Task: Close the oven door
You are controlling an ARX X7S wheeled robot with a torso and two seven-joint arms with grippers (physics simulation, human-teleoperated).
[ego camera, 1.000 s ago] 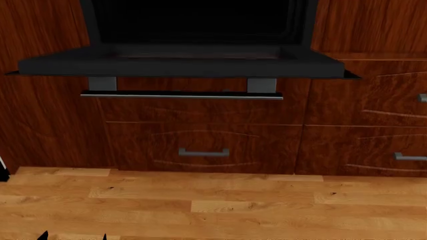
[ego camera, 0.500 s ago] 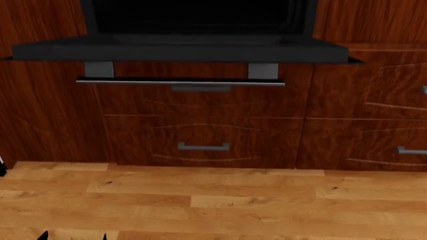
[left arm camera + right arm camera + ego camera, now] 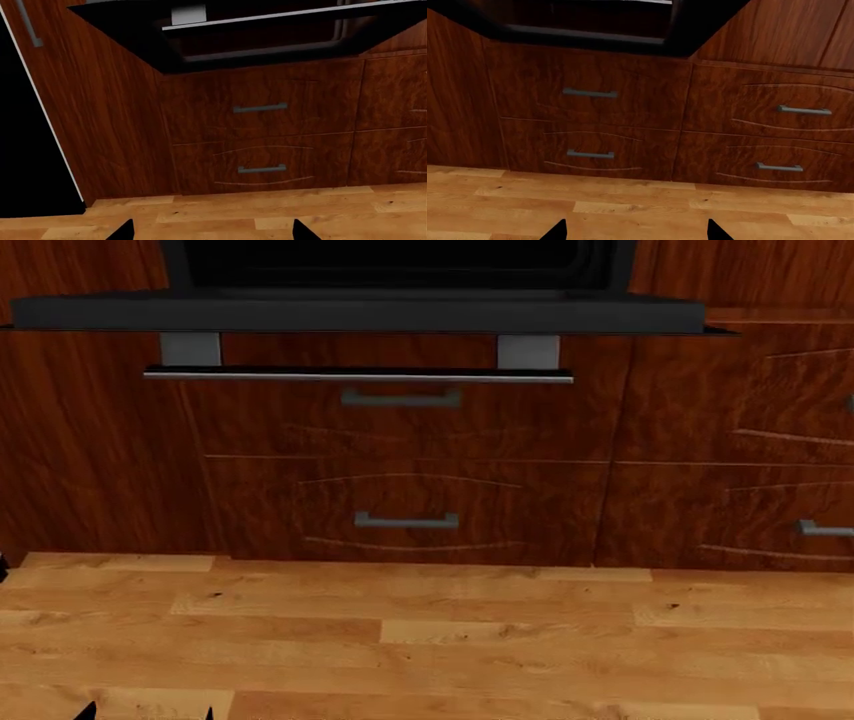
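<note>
The oven door [image 3: 360,313] hangs open and flat, seen edge-on at the top of the head view. Its thin silver bar handle [image 3: 358,375] sits just under the front edge on two grey mounts [image 3: 191,348]. Both wrist views look up at the door's dark underside [image 3: 267,37] [image 3: 594,36] from below. My left gripper [image 3: 213,232] is open with nothing between its black fingertips [image 3: 123,231], low over the floor and well short of the door. Only its tips show at the head view's bottom left [image 3: 147,714]. My right gripper [image 3: 636,232] is likewise open and empty above the floor.
Reddish-brown drawer fronts with short silver handles [image 3: 400,398] [image 3: 407,522] stand under the door, and more drawers [image 3: 804,110] lie to the right. Light wooden floor [image 3: 427,640] stretches in front. A black appliance side [image 3: 27,150] stands at the far left.
The head view has sunk: door, handle and drawers have all slid upward in the picture. The door now shows edge-on, and the upper drawer handle has come into sight beneath the bar.
</note>
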